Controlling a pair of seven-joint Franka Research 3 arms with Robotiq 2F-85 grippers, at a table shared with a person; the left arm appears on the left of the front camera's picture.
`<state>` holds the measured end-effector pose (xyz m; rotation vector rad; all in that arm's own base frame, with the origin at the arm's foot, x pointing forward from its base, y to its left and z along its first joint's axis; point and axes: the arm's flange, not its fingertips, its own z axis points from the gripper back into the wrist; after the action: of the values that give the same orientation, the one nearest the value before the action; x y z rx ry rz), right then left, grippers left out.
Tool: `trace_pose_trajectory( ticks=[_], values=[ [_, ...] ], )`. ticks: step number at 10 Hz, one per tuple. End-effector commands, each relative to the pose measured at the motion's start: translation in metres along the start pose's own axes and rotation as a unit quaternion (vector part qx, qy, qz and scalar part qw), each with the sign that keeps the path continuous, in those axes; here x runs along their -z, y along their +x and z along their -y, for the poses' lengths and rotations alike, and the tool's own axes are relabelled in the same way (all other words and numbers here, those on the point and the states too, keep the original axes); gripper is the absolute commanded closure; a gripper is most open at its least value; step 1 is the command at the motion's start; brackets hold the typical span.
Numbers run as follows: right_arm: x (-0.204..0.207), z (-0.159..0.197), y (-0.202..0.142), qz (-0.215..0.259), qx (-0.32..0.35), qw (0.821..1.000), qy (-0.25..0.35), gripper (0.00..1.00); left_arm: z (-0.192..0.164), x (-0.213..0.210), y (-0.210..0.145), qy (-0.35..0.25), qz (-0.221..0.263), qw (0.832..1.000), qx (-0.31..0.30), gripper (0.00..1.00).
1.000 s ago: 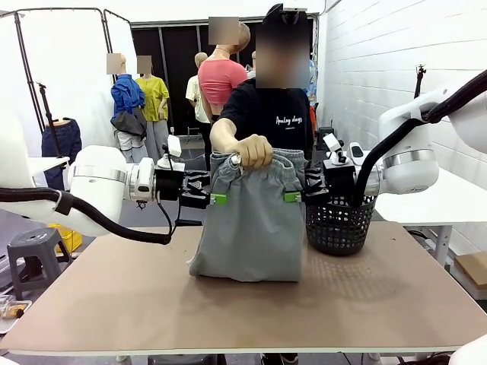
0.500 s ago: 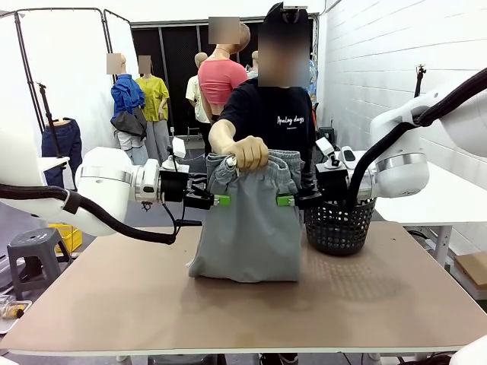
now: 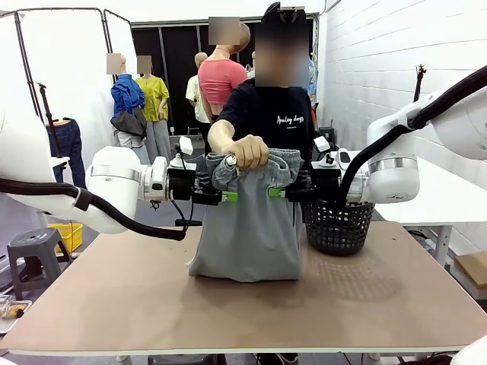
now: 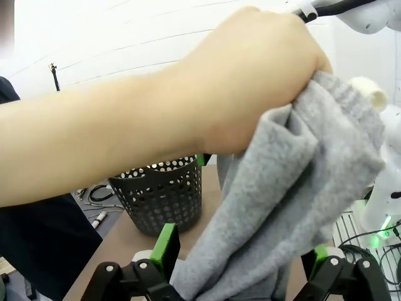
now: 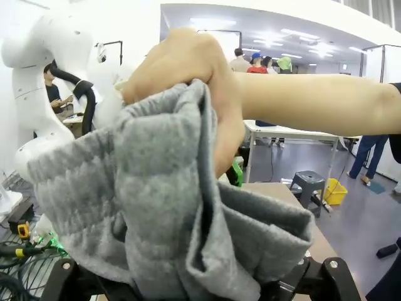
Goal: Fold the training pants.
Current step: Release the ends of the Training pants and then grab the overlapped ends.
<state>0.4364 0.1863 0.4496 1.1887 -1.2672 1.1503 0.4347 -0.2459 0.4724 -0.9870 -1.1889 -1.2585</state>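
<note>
Training pants hang over the table, far middle. The lower end is bunched on the tabletop and the waistband is pinched in the person's hand. Left gripper is at the waistband's left edge, right gripper at its right edge (both spread wide, cloth between the pads, nothing clamped). A black mesh basket stands just beside the pants.

Brightly, evenly lit indoors from overhead.
Faint shadow on table beside basket; blown-out ceiling lights atop right wrist view; near hand slightly soft; wide-angle bending at wrist-view edges.
</note>
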Motion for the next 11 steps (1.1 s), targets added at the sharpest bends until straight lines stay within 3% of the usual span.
trace_pose_trajectory(
  ticks=[1,2,4,7,9,11],
  values=[
    [0.015,0.005,-0.006,0.010,0.000,1.000,-0.009,0.00,-0.007,0.011,-0.001,0.005,0.015,1.000,-0.007,0.00],
    [0.015,0.007,-0.007,0.013,0.014,1.000,0.010,0.00,-0.010,0.014,-0.003,0.006,0.030,0.999,-0.011,0.00],
    [0.014,0.009,-0.008,-0.009,0.036,0.999,0.026,0.00,-0.014,0.015,-0.003,0.015,0.054,0.998,-0.015,0.39],
    [0.010,0.011,-0.006,-0.004,0.038,0.999,0.029,0.55,-0.017,0.013,-0.005,0.026,0.051,0.998,-0.016,0.99],
    [0.009,0.009,-0.006,0.011,0.043,0.999,0.030,0.94,-0.016,0.011,-0.006,0.020,0.044,0.999,-0.019,1.00],
    [0.004,0.011,-0.003,0.014,0.047,0.998,0.039,1.00,-0.016,0.011,-0.005,0.021,0.042,0.999,-0.018,1.00]
  ],
)
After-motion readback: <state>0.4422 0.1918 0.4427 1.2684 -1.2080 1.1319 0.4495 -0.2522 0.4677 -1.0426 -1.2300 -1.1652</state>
